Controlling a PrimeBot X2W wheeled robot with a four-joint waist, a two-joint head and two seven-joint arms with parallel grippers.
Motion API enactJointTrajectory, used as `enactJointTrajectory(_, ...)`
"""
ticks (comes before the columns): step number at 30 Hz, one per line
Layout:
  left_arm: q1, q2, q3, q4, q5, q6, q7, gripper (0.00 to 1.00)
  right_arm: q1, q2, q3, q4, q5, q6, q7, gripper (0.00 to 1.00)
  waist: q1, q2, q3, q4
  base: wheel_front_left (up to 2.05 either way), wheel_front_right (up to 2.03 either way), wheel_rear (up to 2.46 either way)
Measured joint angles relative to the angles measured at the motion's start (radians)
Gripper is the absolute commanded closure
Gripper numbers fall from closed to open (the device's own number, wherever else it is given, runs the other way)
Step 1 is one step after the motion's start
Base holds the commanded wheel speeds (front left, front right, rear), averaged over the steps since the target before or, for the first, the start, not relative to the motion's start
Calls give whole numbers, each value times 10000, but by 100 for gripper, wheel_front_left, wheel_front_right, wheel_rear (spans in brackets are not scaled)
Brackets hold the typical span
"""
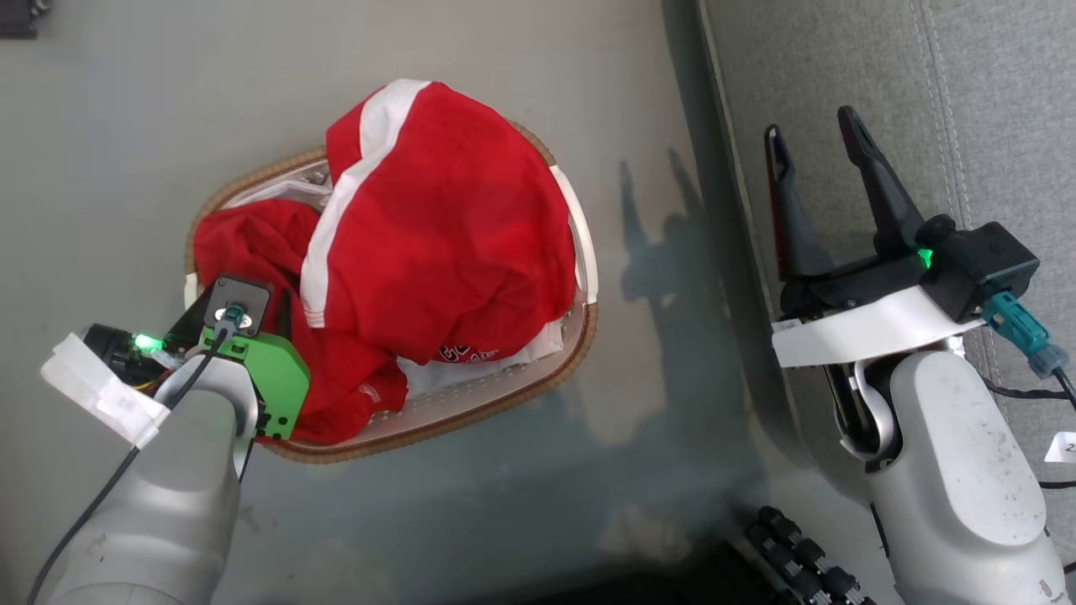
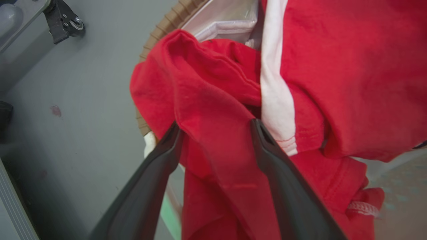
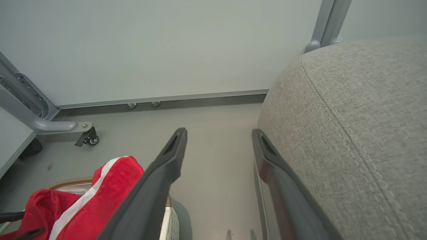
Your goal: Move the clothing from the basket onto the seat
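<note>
clothing (image 1: 437, 218) heaped in basket (image 1: 471, 400) | left fingers (image 2: 153, 180) spread — fold between

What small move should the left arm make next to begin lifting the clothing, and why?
Probably close the left gripper on the red fold. In the left wrist view its open fingers stand on either side of a ridge of the clothing, which lies heaped in the basket. The right gripper hangs open by the seat, away from the basket.
</note>
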Motion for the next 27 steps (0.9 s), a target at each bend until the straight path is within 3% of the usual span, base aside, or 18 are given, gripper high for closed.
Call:
enactJointTrajectory(11, -550, 44, -815, 566, 479, -19, 6, 0, -184, -2, 63, -144, 205, 0, 0, 0, -1, 0, 633, -283, 0, 0, 0)
enactJointTrajectory(13, -613, 56, -968, 616, 621, -31, 144, 17, -197, 0, 96, -144, 265, 0, 0, 0, -1, 0, 676, -325, 0, 0, 0)
enactJointTrajectory(15, -677, 90, -1143, 652, 721, -104, 297, 52, -213, -2, 119, -148, 297, 0, 0, 0, -1, 0, 717, -371, 0, 0, 0)
enactJointTrajectory(17, -698, 136, -1287, 681, 828, -98, 345, 71, -247, -2, 138, -153, 359, 0, 0, 0, -1, 0, 751, -412, 0, 0, 0)
enactJointTrajectory(18, -708, 151, -1327, 702, 855, -67, 426, 100, -263, 0, 142, -153, 376, 0, 0, 0, -1, 0, 764, -434, 0, 0, 0)
enactJointTrajectory(27, -443, 123, -1325, 784, 564, -119, 249, 100, -263, 0, 165, 111, 374, 0, 0, 0, -1, 0, 361, -511, 0, 0, 0)
